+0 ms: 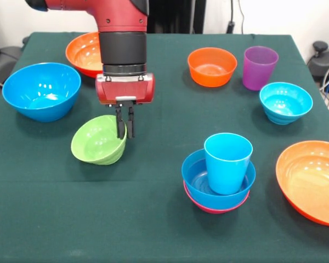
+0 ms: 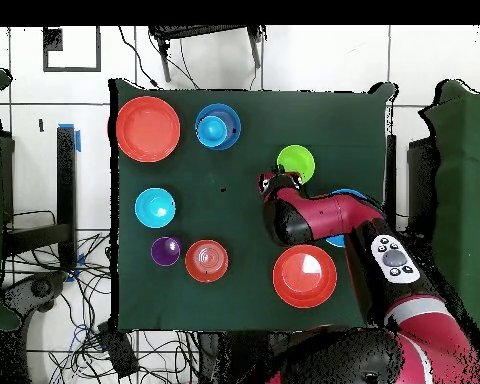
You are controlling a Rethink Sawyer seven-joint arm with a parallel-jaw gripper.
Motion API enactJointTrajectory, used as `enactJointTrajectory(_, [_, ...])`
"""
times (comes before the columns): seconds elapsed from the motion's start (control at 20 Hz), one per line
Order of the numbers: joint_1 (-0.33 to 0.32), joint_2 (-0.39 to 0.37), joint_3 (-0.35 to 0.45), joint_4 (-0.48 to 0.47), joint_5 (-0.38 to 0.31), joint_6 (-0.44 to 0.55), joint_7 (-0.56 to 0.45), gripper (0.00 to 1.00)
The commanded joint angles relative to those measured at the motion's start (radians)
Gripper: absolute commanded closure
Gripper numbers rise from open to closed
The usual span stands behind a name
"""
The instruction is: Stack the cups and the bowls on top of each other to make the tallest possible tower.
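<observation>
Frontal and top-down, same table (image 1: 153, 230)

From my station: table (image 1: 164, 241) under a dark green cloth (image 2: 244, 290), creased along the near edge in the front view. Overhead shows a pale tiled floor (image 2: 434, 60) with dark grout lines around it. Loose black cables (image 2: 89, 330) trail over the floor on one side of the table. A dark frame or stand (image 2: 206, 34) sits past the table's far edge. A white wall (image 1: 274, 16) stands behind the table in front view. Lighting is even, with soft glare on the floor.
</observation>
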Motion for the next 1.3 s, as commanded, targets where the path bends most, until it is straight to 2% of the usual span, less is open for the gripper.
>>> enactJointTrajectory(0.05, [0.074, 0.027, 0.015, 0.002, -0.067, 0.025, -0.008, 1.00])
enactJointTrajectory(0.25, [0.104, 0.010, -0.020, 0.011, -0.060, 0.005, 0.017, 1.00])
enactJointTrajectory(0.35, [0.097, -0.020, -0.009, 0.034, -0.046, 0.044, 0.009, 1.00])
enactJointTrajectory(0.7, [0.113, -0.106, -0.011, 0.106, -0.009, 0.077, 0.030, 1.00])
enactJointTrajectory(0.85, [0.119, -0.113, -0.024, 0.118, -0.002, 0.075, 0.044, 1.00])
enactJointTrajectory(1.3, [0.086, -0.184, 0.018, 0.175, 0.036, 0.160, 0.006, 1.00])
